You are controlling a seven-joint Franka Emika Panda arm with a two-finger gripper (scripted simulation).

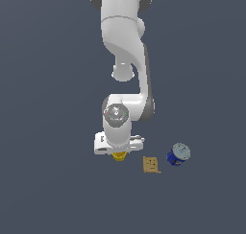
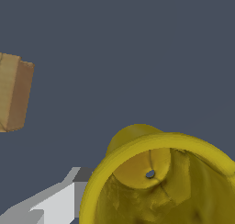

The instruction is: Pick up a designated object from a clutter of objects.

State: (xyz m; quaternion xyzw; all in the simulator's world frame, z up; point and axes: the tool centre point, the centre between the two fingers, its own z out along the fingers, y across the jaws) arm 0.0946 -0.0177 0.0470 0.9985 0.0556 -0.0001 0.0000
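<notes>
Exterior view: one yellow cup [image 1: 119, 156], one tan box [image 1: 151, 164], one blue can [image 1: 178, 155].

Plain dark blue-grey floor [image 1: 48, 190], flat & uniform, fills bkgd in both views.

Saw no real room: simulated scene. Flat, featureless dark grey-blue ground [image 1: 48, 190], rendered white arm [image 1: 126, 46], low-detail scanned-looking tan box [image 1: 151, 164] and blue can [image 1: 178, 155].

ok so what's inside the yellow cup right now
Nothing shows inside the yellow cup: the wrist view looks into its hollow down to a small hole at the base. The picture's edge cuts off the near part of its inside.
</notes>
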